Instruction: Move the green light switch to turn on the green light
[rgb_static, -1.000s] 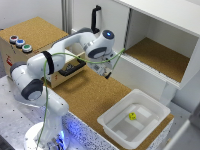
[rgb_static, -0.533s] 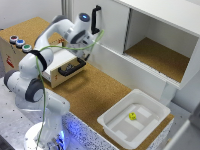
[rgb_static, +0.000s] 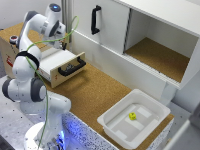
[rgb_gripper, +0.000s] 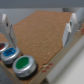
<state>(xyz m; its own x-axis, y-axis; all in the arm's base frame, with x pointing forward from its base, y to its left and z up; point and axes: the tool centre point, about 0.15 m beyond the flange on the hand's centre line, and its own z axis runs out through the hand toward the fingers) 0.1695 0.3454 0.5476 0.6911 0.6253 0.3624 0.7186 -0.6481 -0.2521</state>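
Green light switch (rgb_gripper: 23, 64) untouched, approach step in hand. Gripper (rgb_gripper: 37, 27) jaws spread, empty. Next: descend toward 7 o'clock, press switch.

light: bright, even | shadows: soft | wrist view: blurred

Exterior view looks down from high on the whole bench — wrist view sits close, sharing the cork top (rgb_static: 95, 92).
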